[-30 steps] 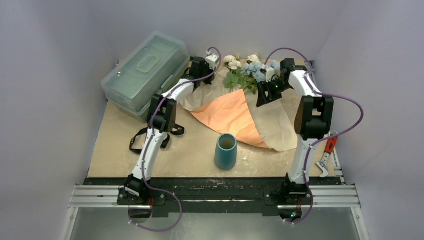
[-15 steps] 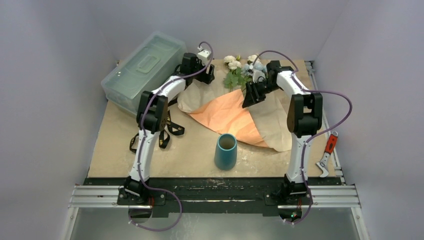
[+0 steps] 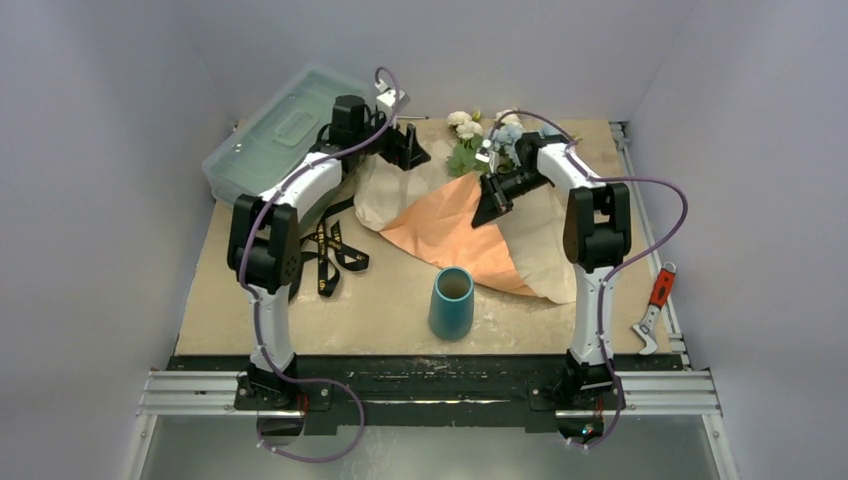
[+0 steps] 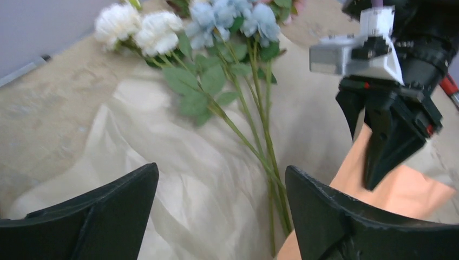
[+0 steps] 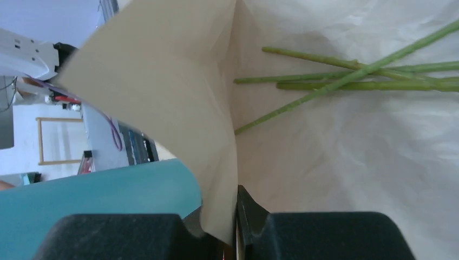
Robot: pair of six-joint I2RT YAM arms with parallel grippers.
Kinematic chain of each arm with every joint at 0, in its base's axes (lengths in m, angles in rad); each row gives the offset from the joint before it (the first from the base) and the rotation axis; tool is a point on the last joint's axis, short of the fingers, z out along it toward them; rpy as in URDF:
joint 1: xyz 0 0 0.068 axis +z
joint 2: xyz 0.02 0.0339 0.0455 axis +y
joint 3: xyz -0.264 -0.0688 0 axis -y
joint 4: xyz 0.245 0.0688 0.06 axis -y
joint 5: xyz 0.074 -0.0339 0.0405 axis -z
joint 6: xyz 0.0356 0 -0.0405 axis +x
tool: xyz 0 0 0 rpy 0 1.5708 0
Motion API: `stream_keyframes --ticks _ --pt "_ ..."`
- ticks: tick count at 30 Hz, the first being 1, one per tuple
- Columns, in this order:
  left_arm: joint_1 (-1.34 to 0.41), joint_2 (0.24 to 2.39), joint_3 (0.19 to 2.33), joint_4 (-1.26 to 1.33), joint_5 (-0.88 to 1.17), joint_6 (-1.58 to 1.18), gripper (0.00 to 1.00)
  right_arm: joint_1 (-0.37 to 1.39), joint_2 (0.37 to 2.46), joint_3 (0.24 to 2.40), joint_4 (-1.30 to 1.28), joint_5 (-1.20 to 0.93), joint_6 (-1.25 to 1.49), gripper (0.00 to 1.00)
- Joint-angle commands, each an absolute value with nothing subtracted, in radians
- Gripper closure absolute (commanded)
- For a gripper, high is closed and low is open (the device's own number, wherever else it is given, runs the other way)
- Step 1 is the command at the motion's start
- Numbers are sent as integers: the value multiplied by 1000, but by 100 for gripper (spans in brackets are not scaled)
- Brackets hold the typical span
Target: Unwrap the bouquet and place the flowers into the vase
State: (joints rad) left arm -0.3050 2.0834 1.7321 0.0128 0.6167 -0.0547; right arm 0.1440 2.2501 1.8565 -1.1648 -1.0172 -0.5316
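Note:
The bouquet lies unwrapped: its orange paper (image 3: 455, 228) and tan paper (image 3: 548, 250) are spread on the table. The flowers (image 3: 478, 135) lie at the paper's far end, with white roses (image 4: 138, 30), blue blossoms (image 4: 233, 16) and green stems (image 4: 254, 146) bare on the sheet. My right gripper (image 3: 491, 208) is shut on a raised fold of tan paper (image 5: 211, 124), close to the stem ends (image 5: 352, 76). My left gripper (image 4: 222, 211) hovers open over the paper, left of the stems, holding nothing. The teal vase (image 3: 452, 302) stands upright in front of the paper.
A translucent toolbox (image 3: 285, 135) sits at the back left, just behind my left arm. The black ribbon (image 3: 330, 255) lies loose on the table, left of the paper. A red-handled adjustable wrench rests at the right edge.
My left gripper opened and rose higher over the paper. My right gripper moved left and down over the stems and shut on the paper fold.

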Motion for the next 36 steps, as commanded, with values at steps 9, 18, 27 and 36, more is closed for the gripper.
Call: stream_keyframes --ticks 9,18,27,36 --pt "-253 1896 1427 -297 810 289 0 210 2169 1825 -1308 -1042 -749 71" --pt "-252 1922 1425 -465 623 704 3 197 2126 1828 -1302 -990 -746 42" --pt "-253 1966 1383 -483 514 947 15 36 2064 1818 -1355 -950 -742 13" --pt "-275 1992 1358 -424 497 972 54 -129 2001 1739 -1102 -702 -525 15"
